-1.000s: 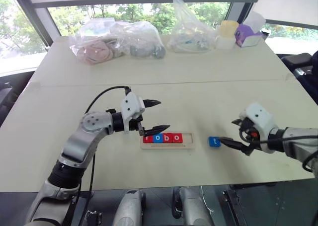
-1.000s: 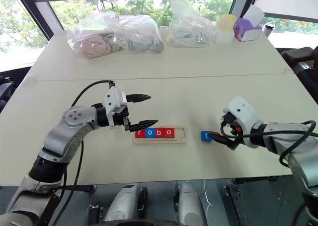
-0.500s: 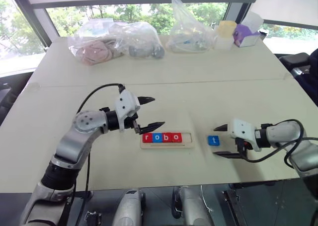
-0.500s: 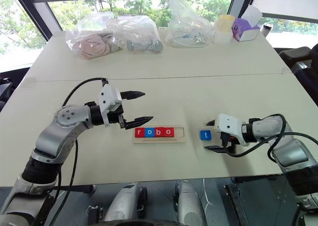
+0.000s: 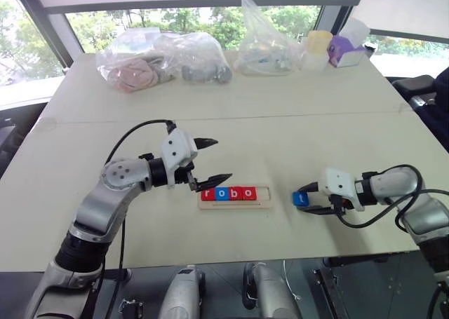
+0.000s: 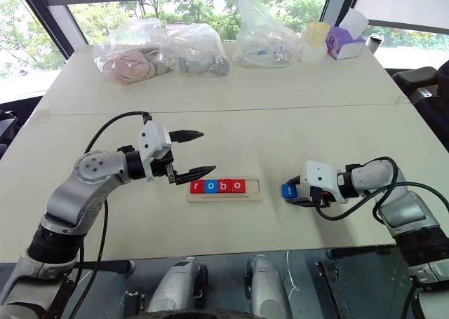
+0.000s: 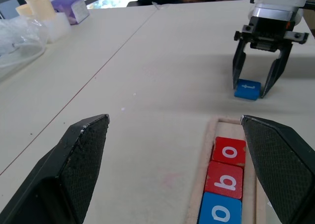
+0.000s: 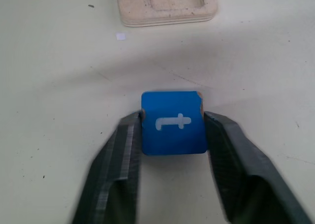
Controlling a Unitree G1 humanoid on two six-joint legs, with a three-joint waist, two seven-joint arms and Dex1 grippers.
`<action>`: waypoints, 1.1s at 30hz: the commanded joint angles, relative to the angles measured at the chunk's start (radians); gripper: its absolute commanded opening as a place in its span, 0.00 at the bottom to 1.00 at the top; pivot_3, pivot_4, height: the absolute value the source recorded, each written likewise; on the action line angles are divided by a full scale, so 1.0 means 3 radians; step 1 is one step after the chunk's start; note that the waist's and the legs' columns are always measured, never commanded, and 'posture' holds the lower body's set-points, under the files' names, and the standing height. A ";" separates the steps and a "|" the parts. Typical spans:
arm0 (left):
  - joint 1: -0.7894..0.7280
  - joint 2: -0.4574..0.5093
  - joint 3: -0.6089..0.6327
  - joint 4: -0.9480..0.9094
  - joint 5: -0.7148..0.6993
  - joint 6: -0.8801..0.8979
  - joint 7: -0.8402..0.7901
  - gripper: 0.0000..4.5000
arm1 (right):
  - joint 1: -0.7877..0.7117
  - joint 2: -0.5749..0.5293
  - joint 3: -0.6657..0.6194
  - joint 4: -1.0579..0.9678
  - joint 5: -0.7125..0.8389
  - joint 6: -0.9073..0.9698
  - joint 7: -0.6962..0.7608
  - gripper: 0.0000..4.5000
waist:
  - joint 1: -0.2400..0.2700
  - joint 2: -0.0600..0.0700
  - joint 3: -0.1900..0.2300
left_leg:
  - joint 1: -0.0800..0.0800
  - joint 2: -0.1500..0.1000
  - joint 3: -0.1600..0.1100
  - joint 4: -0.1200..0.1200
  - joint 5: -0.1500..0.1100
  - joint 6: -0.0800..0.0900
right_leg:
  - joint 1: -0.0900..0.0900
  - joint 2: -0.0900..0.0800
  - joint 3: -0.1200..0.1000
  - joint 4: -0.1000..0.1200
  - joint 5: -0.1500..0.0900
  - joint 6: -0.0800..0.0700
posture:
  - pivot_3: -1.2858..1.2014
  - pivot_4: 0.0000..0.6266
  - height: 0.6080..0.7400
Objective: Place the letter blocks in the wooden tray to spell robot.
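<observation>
The left gripper (image 5: 212, 160) hovers wide open beside the wooden tray (image 5: 235, 205) – where r, o, b, o leave the last slot free – while the right gripper (image 8: 172, 130) pinches the blue t block (image 8: 173, 122) on the table, likely to fill it.

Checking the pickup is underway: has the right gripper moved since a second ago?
Yes. The right gripper has come down and in toward the wooden tray, and its jaws now clamp the blue t block, which lies where it did.
</observation>
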 commanded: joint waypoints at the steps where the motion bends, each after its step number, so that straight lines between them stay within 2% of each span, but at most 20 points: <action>1: -0.0005 0.0005 0.0095 -0.0121 -0.0041 -0.0019 0.0021 1.00 | -0.0116 0.0043 -0.0019 -0.0152 0.0036 0.0250 -0.0014 0.26 | -0.0001 0.0000 0.0000 | 0.0000 0.0000 0.0000 0.0000 0.0000 0.0000 | 0.0000 0.0000 0.0000 0.0000 0.0000 0.0000 | 0.52 0.24 1.00; 9: -0.0044 -0.0012 0.0078 -0.0081 -0.0037 -0.0030 0.0024 1.00 | -0.0531 0.0274 0.0153 -0.0717 0.0255 0.0880 0.0135 0.26 | 0.0001 0.0001 0.0001 | -0.0001 0.0000 -0.0003 -0.0004 0.0000 0.0000 | -0.0007 0.0004 0.0001 0.0009 0.0004 0.0000 | 0.52 0.24 1.00; 17: -0.0013 0.0013 0.0108 -0.0141 -0.0051 -0.0004 0.0031 1.00 | -0.0663 0.0433 0.0528 -0.0555 -0.0102 0.0605 0.0160 0.26 | 0.0002 0.0001 0.0001 | -0.0007 -0.0004 -0.0001 -0.0001 0.0000 0.0000 | -0.0007 -0.0005 0.0001 0.0004 0.0003 0.0000 | 0.52 0.24 1.00; 33: 0.0060 0.0037 0.0132 -0.0249 -0.0076 0.0053 0.0130 1.00 | -0.0835 0.0637 0.0575 -0.0235 -0.0176 0.0517 0.0157 0.26 | 0.0001 0.0001 0.0001 | -0.0004 -0.0003 -0.0002 -0.0001 0.0000 0.0000 | -0.0007 -0.0002 0.0001 0.0008 0.0009 0.0006 | 0.52 0.24 1.00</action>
